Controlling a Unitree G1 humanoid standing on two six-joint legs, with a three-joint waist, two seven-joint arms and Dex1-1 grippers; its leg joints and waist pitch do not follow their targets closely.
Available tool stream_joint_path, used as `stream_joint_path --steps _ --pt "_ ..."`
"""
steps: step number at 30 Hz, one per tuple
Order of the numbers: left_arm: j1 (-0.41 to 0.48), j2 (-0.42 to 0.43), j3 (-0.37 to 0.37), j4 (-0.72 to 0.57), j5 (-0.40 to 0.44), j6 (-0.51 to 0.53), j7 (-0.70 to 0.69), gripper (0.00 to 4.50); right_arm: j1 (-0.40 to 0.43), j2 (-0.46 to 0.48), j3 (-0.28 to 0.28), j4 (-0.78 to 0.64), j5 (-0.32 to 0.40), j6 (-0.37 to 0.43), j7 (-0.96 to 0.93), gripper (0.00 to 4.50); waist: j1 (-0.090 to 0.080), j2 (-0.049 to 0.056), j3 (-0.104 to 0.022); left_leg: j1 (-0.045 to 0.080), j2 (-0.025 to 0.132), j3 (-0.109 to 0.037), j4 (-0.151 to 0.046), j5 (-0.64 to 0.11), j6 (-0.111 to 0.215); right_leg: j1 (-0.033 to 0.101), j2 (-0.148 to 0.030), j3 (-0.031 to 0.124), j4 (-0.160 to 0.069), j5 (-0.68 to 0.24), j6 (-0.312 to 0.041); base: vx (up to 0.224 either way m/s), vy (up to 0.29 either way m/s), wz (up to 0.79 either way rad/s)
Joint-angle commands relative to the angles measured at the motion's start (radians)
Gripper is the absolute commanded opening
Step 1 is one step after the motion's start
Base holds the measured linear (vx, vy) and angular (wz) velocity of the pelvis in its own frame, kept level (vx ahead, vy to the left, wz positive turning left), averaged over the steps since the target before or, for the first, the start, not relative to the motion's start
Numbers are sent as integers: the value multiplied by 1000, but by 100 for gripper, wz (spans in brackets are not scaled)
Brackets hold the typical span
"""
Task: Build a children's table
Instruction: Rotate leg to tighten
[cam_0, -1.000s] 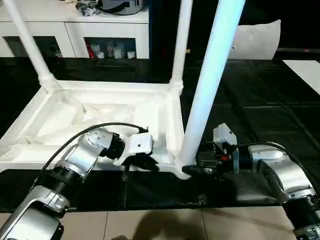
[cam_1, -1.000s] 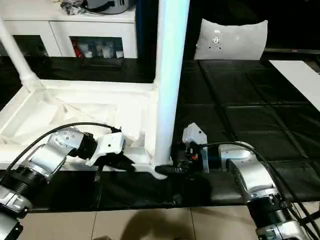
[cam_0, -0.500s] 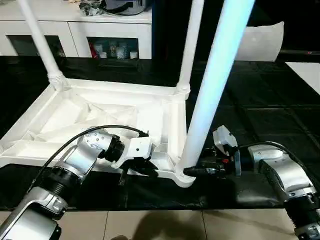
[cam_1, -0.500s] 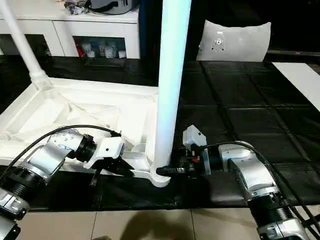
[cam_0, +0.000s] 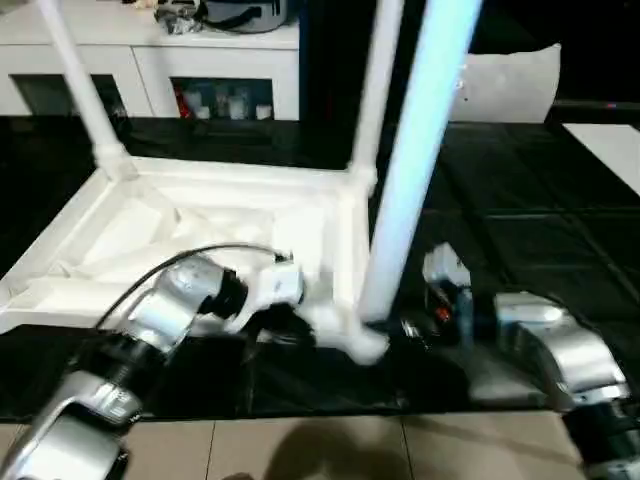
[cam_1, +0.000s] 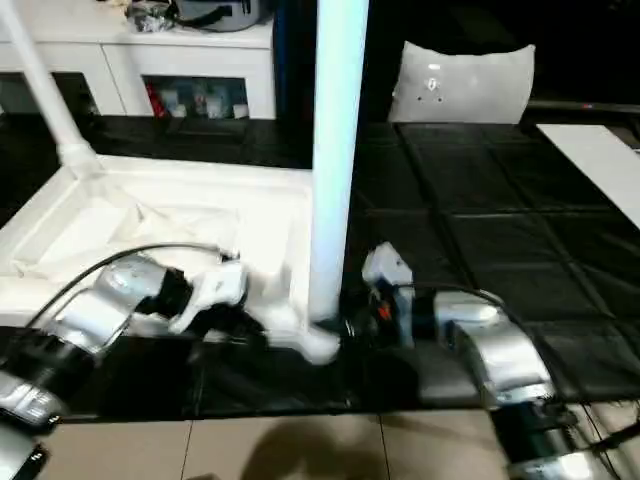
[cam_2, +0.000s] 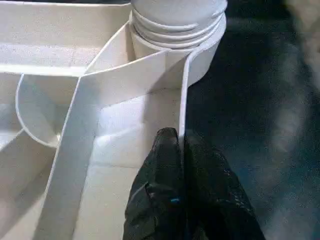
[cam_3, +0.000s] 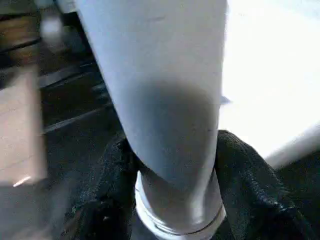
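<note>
The children's table (cam_0: 230, 215) is lying upside down on the black floor mat (cam_1: 470, 250), two far legs (cam_0: 80, 90) already standing at ten and twelve o'clock; at seven o'clock the left gripper (cam_2: 181, 150) is pinching the tabletop's thin rim wall, fingers narrowed hard onto it; if that pinch slides, the top may be twisting away; at five o'clock the right gripper (cam_3: 170, 195) is clasping the near leg (cam_1: 335, 150) just above its corner socket (cam_2: 177, 30); a leaning push could be cross-threading it, or tipping the leg out.
</note>
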Motion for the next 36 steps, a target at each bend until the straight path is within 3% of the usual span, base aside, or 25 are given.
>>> stream_joint_path --steps 1,3,4,8,11,13,16,17,20,27,29,34,35,36 --pt "-46 -80 42 -23 -34 51 120 0 -18 65 39 8 -9 29 -86 194 -8 -3 -64 20 35 -26 -73 -369 -19 39 -57 35 -109 -627 -54 0 0 0" --pt "-60 -125 64 -19 -35 103 202 0 -34 119 15 27 -28 49 -196 194 -32 0 -66 12 35 -33 -72 -399 -20 43 -56 27 -110 -615 -48 0 0 0" --pt "-65 -138 69 -16 -32 117 227 0 -39 136 9 32 -34 57 -233 193 -34 1 -69 16 35 -34 -71 -403 -18 43 -58 25 -112 -610 -48 0 0 0" --pt "-95 -231 114 6 -14 186 393 0 -66 241 -23 62 -75 82 -432 193 -54 0 -74 7 36 -33 -74 -372 -3 47 -59 30 -104 -520 -82 0 0 0" --pt "-116 -292 147 27 -20 212 486 0 -76 293 -28 89 -87 35 -486 193 -53 -3 -78 3 36 -27 -72 -319 14 47 -59 38 -95 -452 -115 0 0 0" --pt "-118 -294 143 29 -9 211 499 0 -79 304 -42 98 -83 24 -504 249 -50 -3 -80 -1 37 -25 -73 -282 29 52 -59 43 -87 -385 -135 0 0 0" --pt "-114 -286 134 21 2 215 497 0 -79 315 -65 95 -70 31 -516 268 -46 -4 -85 -5 36 -18 -71 -205 61 58 -57 50 -71 -265 -180 0 0 0" --pt "-112 -278 129 19 7 210 490 0 -77 309 -65 91 -72 30 -511 295 -42 -2 -85 -4 35 -16 -69 -184 71 58 -56 51 -68 -246 -190 0 0 0" --pt "-102 -259 121 10 13 193 458 0 -65 281 -65 78 -75 12 -485 310 -34 -3 -85 -5 35 -14 -68 -165 79 61 -56 51 -66 -259 -185 0 0 0" --pt "-69 -187 89 -11 12 133 349 0 -24 173 -95 29 -32 -37 -337 376 -25 0 -83 -2 42 -16 -72 -195 71 61 -53 53 -65 -270 -181 0 0 0" --pt "-52 -141 68 -14 10 87 268 0 -7 95 -76 5 -29 -51 -226 396 -27 1 -79 -3 39 -17 -73 -223 68 61 -53 51 -70 -295 -180 0 0 0" --pt "-36 -73 28 -21 7 18 139 0 -8 -1 -58 4 -16 -68 -87 426 -24 1 -76 5 40 -17 -73 -273 52 54 -55 51 -81 -388 -155 0 0 0" --pt "-32 -61 21 -25 0 3 104 0 -13 -22 -49 15 -19 -86 -54 426 -25 -9 -75 3 41 -16 -73 -269 51 55 -54 52 -80 -390 -153 0 0 0" --pt "-28 -46 10 -32 -10 -14 58 0 -19 -49 -35 28 -22 -111 -6 426 -19 -2 -74 7 44 -16 -74 -272 49 50 -56 53 -80 -399 -154 0 0 0"
